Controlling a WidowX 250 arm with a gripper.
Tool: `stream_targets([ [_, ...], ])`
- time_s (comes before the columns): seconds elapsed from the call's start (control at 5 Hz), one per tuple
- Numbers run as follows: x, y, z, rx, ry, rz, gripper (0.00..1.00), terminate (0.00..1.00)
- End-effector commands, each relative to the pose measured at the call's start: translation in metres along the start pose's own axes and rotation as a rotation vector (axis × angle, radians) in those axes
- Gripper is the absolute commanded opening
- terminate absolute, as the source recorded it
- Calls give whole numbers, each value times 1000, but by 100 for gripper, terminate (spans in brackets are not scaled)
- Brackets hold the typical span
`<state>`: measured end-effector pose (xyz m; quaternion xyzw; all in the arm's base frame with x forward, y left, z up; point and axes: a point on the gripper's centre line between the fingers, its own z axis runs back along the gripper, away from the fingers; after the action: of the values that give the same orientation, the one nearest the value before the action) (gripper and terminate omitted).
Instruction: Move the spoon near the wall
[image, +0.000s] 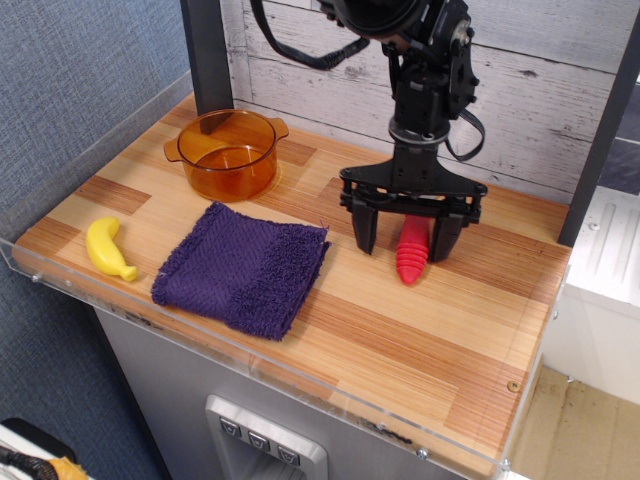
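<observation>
One view shows it all: the gripper (405, 237) hangs low over the right far part of the table (400, 340), its jaws spread wide and gripping nothing, one finger on each side of the spoon (411, 250). The spoon lies on the wood between them with its red handle pointing toward the near edge; its metal bowl is hidden under the gripper. It sits on the far half of the table, near the plank wall (300, 75), so the task looks close to done. The risk from here, as I judge it, is a finger catching the handle as the arm lifts or swings away, which would drag or roll the spoon back toward the near edge; a straight rise would avoid that. On the left far side stands an amber pot (228, 152), and it looks empty. A cloth (243, 268) lies left of the spoon, well apart, and a banana (109, 249) rests near the left edge.
</observation>
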<state>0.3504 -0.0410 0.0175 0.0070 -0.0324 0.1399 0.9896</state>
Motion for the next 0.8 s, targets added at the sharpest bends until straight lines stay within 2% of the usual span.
stream_targets([
  [0.0,-21,-2,50,18,-117,-84,100,0],
  [0.2,-34,19,50,-18,-66,-113,100,0],
  [0.4,-51,33,47,-52,-69,-253,100,0],
  [0.6,-74,39,53,-35,-92,-266,100,0],
])
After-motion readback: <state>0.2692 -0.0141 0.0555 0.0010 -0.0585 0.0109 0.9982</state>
